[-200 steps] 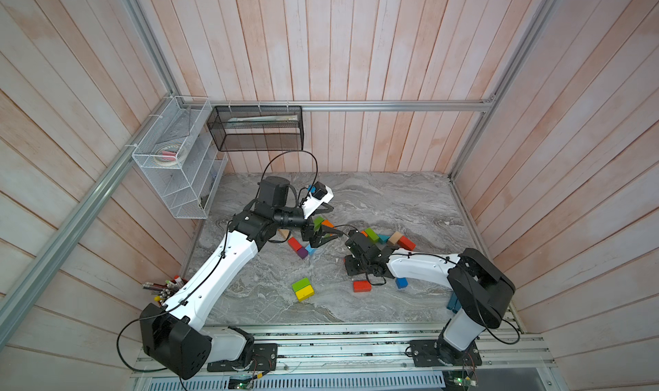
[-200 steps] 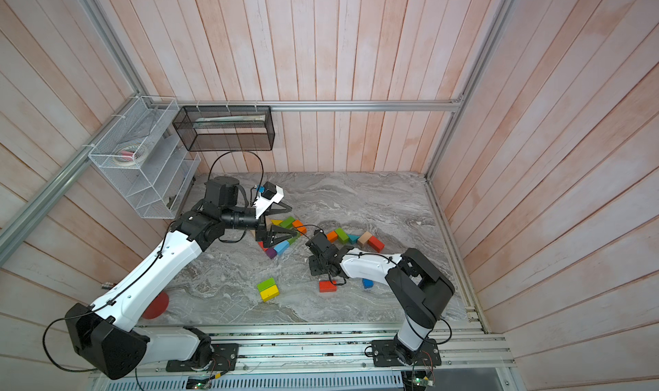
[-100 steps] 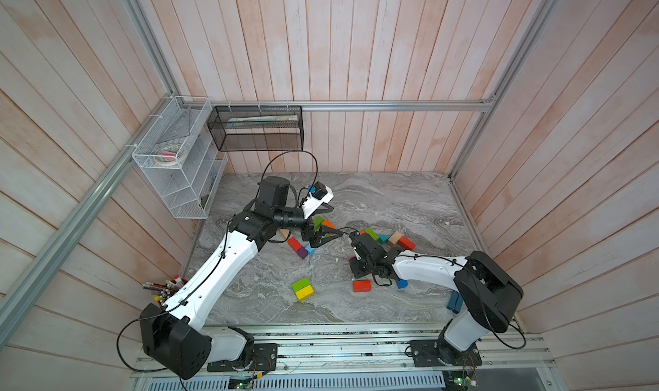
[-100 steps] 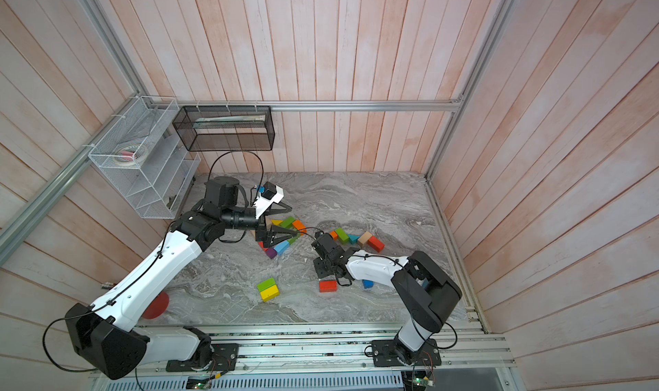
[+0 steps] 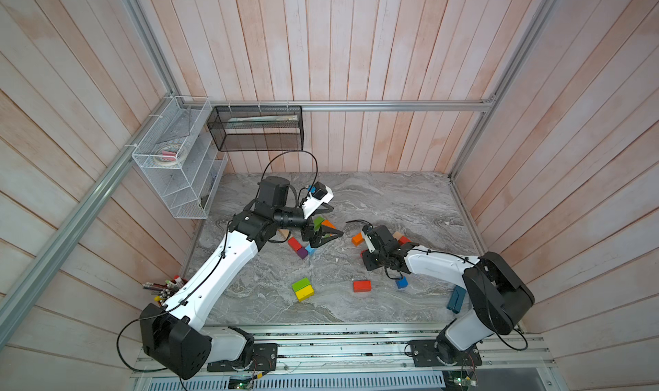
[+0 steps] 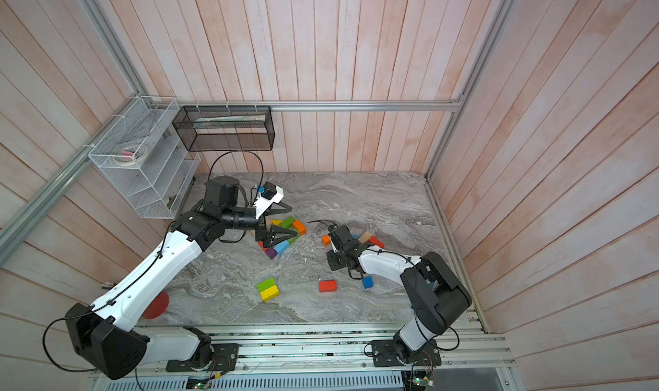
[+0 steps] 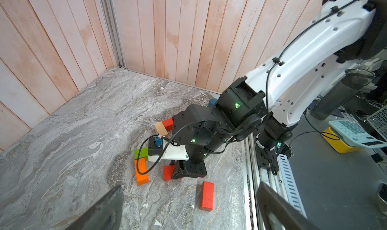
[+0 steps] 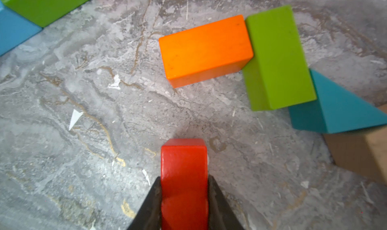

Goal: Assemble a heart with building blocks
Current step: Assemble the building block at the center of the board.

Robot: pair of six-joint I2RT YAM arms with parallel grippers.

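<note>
My right gripper [image 8: 184, 178] is shut on a red block [image 8: 184, 168] low over the marble table, with a finger pressed on each side. Ahead of it lie an orange brick [image 8: 205, 50], a green brick [image 8: 278, 57], a teal wedge [image 8: 339, 107] and a tan block [image 8: 360, 153]. In both top views the right gripper [image 5: 369, 261] [image 6: 337, 261] hides most of that red block. My left gripper [image 5: 331, 234] [image 7: 188, 210] hangs open and empty over a cluster of blocks [image 5: 306, 246]. A green and yellow pair [image 5: 302, 289], a red brick [image 5: 362, 286] and a blue cube [image 5: 402, 282] lie nearer the front.
A white wire shelf [image 5: 178, 164] and a black mesh basket [image 5: 256, 132] hang at the back left. Dark-blue bars [image 5: 456, 298] lie by the right arm's base. Pens [image 5: 160, 289] lie at the left edge. A red disc [image 6: 157, 305] sits under the left arm.
The right gripper's jaws have closed on the red block and that arm has shifted slightly to the right. The left arm has not moved.
</note>
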